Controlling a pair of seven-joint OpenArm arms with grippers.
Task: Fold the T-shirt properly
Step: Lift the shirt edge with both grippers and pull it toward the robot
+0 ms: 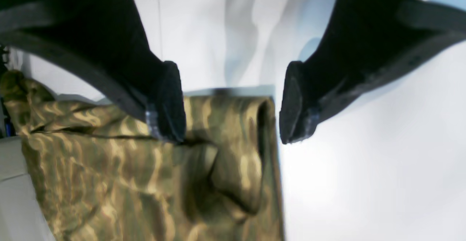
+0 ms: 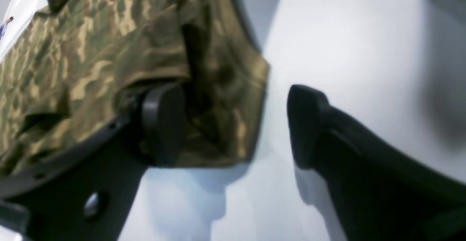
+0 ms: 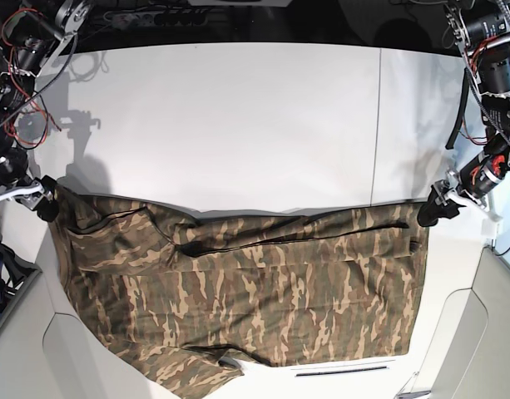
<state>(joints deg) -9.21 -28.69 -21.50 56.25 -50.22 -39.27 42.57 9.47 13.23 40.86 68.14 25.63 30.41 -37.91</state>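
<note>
At opposite T-shirt [image 3: 238, 291] corners, left tool [image 1: 233, 102] is part open and right tool [image 2: 236, 124] gapes wide.

A robotics lab test station, seen from above: a plain white surface [image 3: 238, 116] built from joined panels, with a seam running down its right side, sits between two exposed robot arms. The arm on the left of the base view [image 3: 22, 91] shows bare red and black wiring, and the one opposite [image 3: 487, 100] shows uncovered motor housings. Dark clutter lies at the left edge of the surface.
</note>
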